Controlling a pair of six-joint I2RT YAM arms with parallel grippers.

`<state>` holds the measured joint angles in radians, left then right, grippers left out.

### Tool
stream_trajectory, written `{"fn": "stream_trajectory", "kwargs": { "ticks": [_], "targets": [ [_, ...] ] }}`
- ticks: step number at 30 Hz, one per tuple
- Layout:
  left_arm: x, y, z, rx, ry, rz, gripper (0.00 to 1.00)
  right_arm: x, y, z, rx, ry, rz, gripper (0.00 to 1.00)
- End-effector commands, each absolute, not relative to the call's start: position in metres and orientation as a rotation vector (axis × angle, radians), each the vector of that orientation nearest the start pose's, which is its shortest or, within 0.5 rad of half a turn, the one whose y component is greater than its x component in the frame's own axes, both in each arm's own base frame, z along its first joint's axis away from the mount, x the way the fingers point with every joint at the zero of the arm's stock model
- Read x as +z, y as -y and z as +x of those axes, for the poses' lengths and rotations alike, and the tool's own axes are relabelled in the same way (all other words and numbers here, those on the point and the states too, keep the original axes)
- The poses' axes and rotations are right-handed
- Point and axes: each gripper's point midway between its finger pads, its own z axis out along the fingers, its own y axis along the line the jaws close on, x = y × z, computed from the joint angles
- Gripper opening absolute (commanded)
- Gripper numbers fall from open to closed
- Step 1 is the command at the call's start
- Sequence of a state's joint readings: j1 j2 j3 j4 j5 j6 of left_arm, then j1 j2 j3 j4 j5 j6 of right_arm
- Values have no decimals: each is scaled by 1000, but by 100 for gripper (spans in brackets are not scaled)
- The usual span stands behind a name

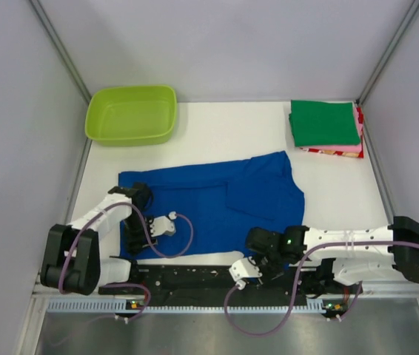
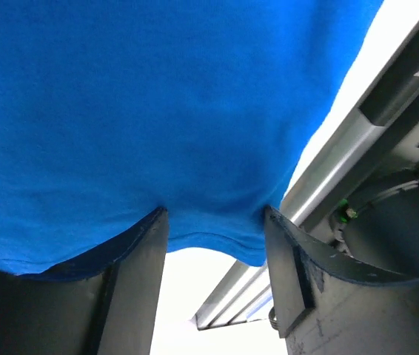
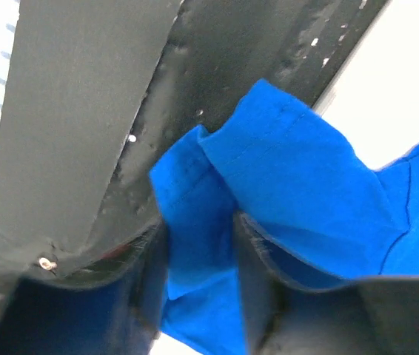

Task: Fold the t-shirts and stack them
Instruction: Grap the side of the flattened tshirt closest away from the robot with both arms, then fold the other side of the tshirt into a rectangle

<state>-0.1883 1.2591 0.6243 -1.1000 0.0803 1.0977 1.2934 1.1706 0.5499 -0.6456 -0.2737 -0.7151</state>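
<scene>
Far left corner: lime-green plastic tub (image 1: 132, 115), not involved. Left gripper (image 2: 213, 222) sits low at the near-left edge of the royal-blue cloth t-shirt (image 1: 217, 203). Its jaws stand apart, the hem sagging across the gap between the fingertips with bare white surface (image 1: 217, 129) showing below it; no pinch made here yet. The t-shirt lies spread flat mid-surface, plain side up, long axis left to right and tilting slightly away toward the right end. Both grippers are on its near long edge, so the cloth extends away from them toward the far wall. Right gripper (image 3: 198, 237), at the near-right part of that edge, is closing on a bunched fold of blue cloth that fills the gap between its fingers. Far right corner: stack of folded t-shirts (image 1: 324, 122), green on top, pink and red edges beneath, well apart from the blue one. Judgement: the right arm is nearer the stack; the fold should go away from the arms, once the left side has hold.
</scene>
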Motion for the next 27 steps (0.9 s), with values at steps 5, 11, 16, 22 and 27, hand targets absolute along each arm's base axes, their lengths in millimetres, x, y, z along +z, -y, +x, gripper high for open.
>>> {"fn": "stream_trajectory", "kwargs": {
  "ticks": [5,11,16,22,27],
  "targets": [
    [33,11,151,-174,-2566,1811,9,37,-216,65,382,-1469,-2279,0],
    [51,11,185,-54,-2574,1650,0,85,-214,145,198,-1625,-1880,0],
    [63,12,213,-32,-2601,1517,0,117,-204,220,156,-1688,-1514,0],
    [64,4,241,-36,-2644,1411,0,138,-178,280,120,-1702,-1254,0],
    [59,3,254,-70,-2676,1381,0,119,-173,305,51,-1685,-1287,0]
  ]
}}
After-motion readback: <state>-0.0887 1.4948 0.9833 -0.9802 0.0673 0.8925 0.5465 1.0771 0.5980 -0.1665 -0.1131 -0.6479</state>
